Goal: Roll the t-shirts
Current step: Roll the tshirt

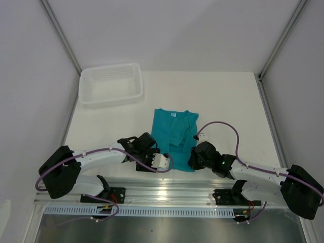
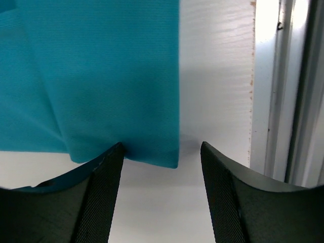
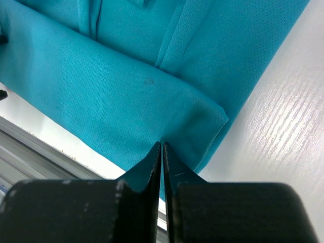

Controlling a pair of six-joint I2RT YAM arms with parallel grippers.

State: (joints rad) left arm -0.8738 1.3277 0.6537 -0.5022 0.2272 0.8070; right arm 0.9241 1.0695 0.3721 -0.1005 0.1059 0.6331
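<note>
The teal t-shirt (image 1: 174, 139) lies on the white table, folded into a long narrow strip, with its white neck label at the far end. My left gripper (image 1: 153, 153) is at the shirt's near left corner. In the left wrist view it (image 2: 162, 144) stands open, the hem corner of the t-shirt (image 2: 101, 76) lying between the fingertips with nothing gripped. My right gripper (image 1: 196, 159) is at the near right corner. Its jaws (image 3: 161, 143) are shut on a pinch of the t-shirt's (image 3: 126, 91) folded hem.
A white plastic tray (image 1: 111, 83) stands at the far left of the table. An aluminium rail (image 1: 172, 192) runs along the near edge just in front of the shirt's hem. White walls close in both sides.
</note>
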